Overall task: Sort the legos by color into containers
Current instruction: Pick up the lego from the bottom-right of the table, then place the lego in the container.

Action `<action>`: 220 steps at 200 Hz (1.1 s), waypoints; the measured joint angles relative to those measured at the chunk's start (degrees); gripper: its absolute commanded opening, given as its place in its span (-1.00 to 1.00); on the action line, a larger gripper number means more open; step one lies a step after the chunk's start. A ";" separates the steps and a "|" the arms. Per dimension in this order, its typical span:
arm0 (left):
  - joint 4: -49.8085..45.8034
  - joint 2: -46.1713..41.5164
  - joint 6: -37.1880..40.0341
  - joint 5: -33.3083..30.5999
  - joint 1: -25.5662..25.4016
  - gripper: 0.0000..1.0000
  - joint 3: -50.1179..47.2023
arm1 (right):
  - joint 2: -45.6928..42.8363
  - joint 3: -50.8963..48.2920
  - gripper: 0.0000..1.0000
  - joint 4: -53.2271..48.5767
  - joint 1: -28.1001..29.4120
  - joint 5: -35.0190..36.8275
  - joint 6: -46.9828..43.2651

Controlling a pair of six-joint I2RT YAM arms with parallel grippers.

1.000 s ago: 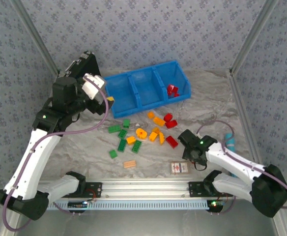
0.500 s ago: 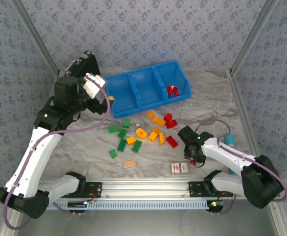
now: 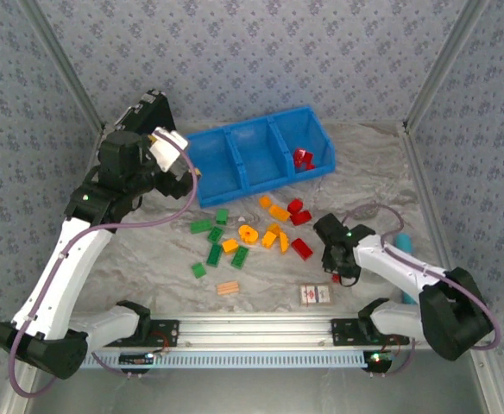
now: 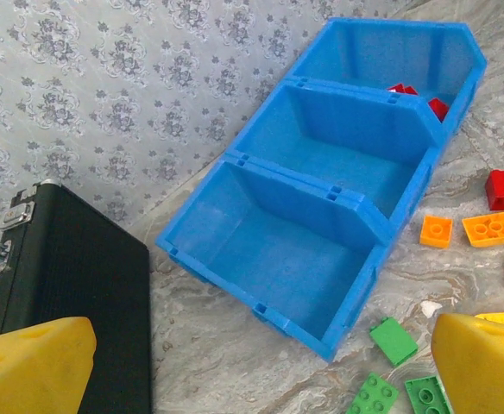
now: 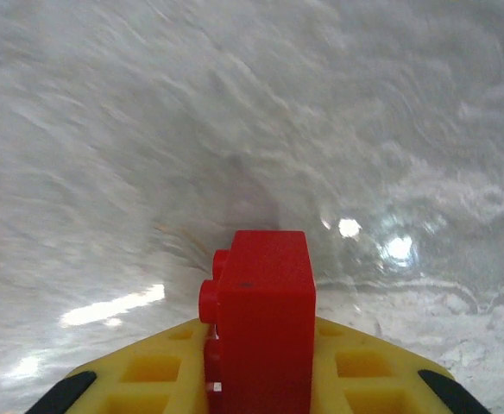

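Our right pincer (image 5: 256,366) is clenching a red brick (image 5: 265,302) between its yellow fingers (image 5: 148,371), studs facing left, over the marbled table (image 5: 235,129). The wrist camera is giving us that grip, while from above the wrist is covering it. In the overhead view we are seeing this pincer (image 3: 337,261) hovering just right of the loose bricks (image 3: 248,235), with a card (image 3: 315,294) near it on the base side and a teal cylinder (image 3: 404,248) to its right. Our left pincer (image 4: 256,371) is hanging released, fingers wide apart, with the tray (image 4: 321,194) ahead and a black case (image 4: 62,276) at its left. Its camera is showing red bricks (image 4: 418,97) in the farthest bin.
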 measured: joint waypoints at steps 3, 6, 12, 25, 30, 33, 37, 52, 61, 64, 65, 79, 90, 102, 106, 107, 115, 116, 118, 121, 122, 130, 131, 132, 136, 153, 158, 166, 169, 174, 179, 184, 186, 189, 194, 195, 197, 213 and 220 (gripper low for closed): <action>0.02 0.09 0.09 -0.13 0.00 1.00 0.00 | 0.28 0.85 -0.54 -0.09 -0.20 0.00 -0.57; 0.00 0.17 0.13 -0.22 0.00 1.00 0.02 | 0.63 1.86 -0.54 -0.07 -0.42 0.02 -0.94; 0.02 0.35 0.28 -0.35 -0.02 1.00 0.02 | 1.64 4.26 -0.54 -0.24 -0.94 0.02 -2.10; 0.02 0.90 0.52 -0.55 0.00 1.00 0.02 | 5.07 11.32 -0.54 -0.37 -2.29 0.22 -5.31; 0.02 0.98 0.68 -0.57 0.00 1.00 0.02 | 6.67 14.27 -0.54 -0.28 -2.84 0.24 -6.97; 0.02 1.07 0.70 -0.59 0.00 1.00 0.00 | 7.63 16.13 -0.53 -0.15 -3.15 0.28 -7.82; 0.02 1.09 0.74 -0.61 0.00 1.00 0.02 | 9.14 18.91 -0.53 -0.20 -3.61 0.26 -9.16; 0.13 1.09 0.76 -0.76 0.00 1.00 0.00 | 14.49 28.44 -0.52 0.39 -5.09 0.44 -14.40; 0.33 1.09 0.74 -0.74 0.00 1.00 0.00 | 18.43 35.21 -0.52 0.66 -6.01 0.42 -18.43; 0.39 1.09 0.74 -0.74 0.00 1.00 0.00 | 19.52 37.27 -0.52 0.66 -6.32 0.52 -19.28; 0.39 1.09 0.74 -0.74 0.00 1.00 0.00 | 19.80 37.75 -0.52 0.70 -6.38 0.57 -19.52; 0.74 1.09 0.70 -0.42 0.00 1.00 -0.26 | 25.70 48.04 -0.52 1.16 -7.78 0.85 -24.70; 1.33 1.07 0.63 -0.02 0.00 1.00 -0.74 | 30.01 55.06 -0.52 1.84 -8.92 0.85 -28.11; 1.46 1.14 0.52 0.33 0.00 1.00 -1.01 | 34.53 61.90 -0.51 2.62 -10.10 0.70 -31.01; 1.49 1.18 0.50 0.37 0.00 1.00 -1.03 | 36.02 64.11 -0.51 2.93 -10.45 0.79 -31.85; 1.49 1.20 0.52 0.37 0.00 1.00 -1.03 | 36.35 64.50 -0.51 2.99 -10.51 0.76 -31.98; 1.64 1.31 0.50 0.59 0.00 1.00 -1.03 | 39.45 68.63 -0.51 3.32 -11.15 0.74 -33.42; 1.66 1.33 0.50 0.59 0.00 1.00 -1.03 | 39.71 68.98 -0.51 3.34 -11.19 0.76 -33.55; 1.68 1.38 0.50 0.59 0.00 1.00 -1.03 | 40.44 69.96 -0.50 3.43 -11.32 0.87 -33.83; 1.70 1.38 0.50 0.63 0.00 1.00 -1.03 | 41.55 71.23 -0.50 3.65 -11.47 0.83 -34.18; 1.73 1.40 0.50 0.66 0.00 1.00 -1.03 | 41.83 71.54 -0.50 3.65 -11.52 0.81 -34.29; 1.73 1.49 0.50 0.79 0.00 1.00 -1.03 | 44.63 74.77 -0.50 4.11 -11.93 0.87 -35.30; 1.73 1.49 0.50 0.79 0.00 1.00 -1.03 | 45.07 75.34 -0.49 4.13 -12.00 0.90 -35.41; 1.73 1.51 0.50 0.81 0.00 1.00 -1.03 | 45.31 75.60 -0.49 4.17 -12.02 0.87 -35.47; 1.75 1.60 0.50 0.81 0.00 1.00 -1.03 | 46.93 77.40 -0.49 4.26 -12.20 0.85 -35.89; 1.86 1.99 0.50 1.03 0.00 1.00 -1.03 | 52.96 83.97 -0.47 4.37 -12.52 0.85 -36.96; 1.88 2.16 0.48 1.07 0.00 1.00 -1.03 | 54.80 86.07 -0.46 4.07 -12.61 0.85 -37.18; 1.88 2.45 0.50 1.22 0.00 1.00 -1.03 | 57.42 88.72 -0.44 4.02 -12.63 0.79 -37.38; 1.88 2.54 0.48 1.20 0.00 1.00 -1.03 | 58.34 89.61 -0.43 3.93 -12.68 0.70 -37.48; 1.86 2.64 0.50 1.22 0.00 1.00 -1.03 | 59.76 90.97 -0.42 3.87 -12.72 0.52 -37.62; 1.86 2.82 0.50 1.22 0.00 1.00 -1.03 | 61.00 92.02 -0.41 3.76 -12.74 0.39 -37.75; 1.86 2.91 0.50 1.20 0.00 1.00 -1.03 | 62.16 92.87 -0.40 3.58 -12.79 0.13 -37.77; 1.86 2.97 0.50 1.20 0.00 1.00 -1.03 | 62.58 93.20 -0.40 3.50 -12.79 0.04 -37.77; 1.86 3.06 0.50 1.22 0.00 1.00 -1.03 | 63.12 93.55 -0.39 3.45 -12.83 -0.17 -37.75; 1.86 3.21 0.50 1.22 0.00 1.00 -1.03 | 63.87 93.94 -0.37 3.41 -12.90 -0.39 -37.75; 1.86 3.23 0.50 1.22 0.00 1.00 -1.03 | 64.00 93.96 -0.37 3.41 -12.90 -0.42 -37.75; 1.86 3.28 0.50 1.20 0.00 1.00 -1.03 | 64.32 94.03 -0.37 3.39 -12.94 -0.52 -37.77; 1.84 3.93 0.50 1.22 0.00 1.00 -1.03 | 65.59 94.12 -0.32 2.73 -13.27 -1.16 -37.75; 1.84 4.33 0.48 1.22 0.00 1.00 -1.03 | 65.92 94.12 -0.29 2.47 -13.49 -1.42 -37.79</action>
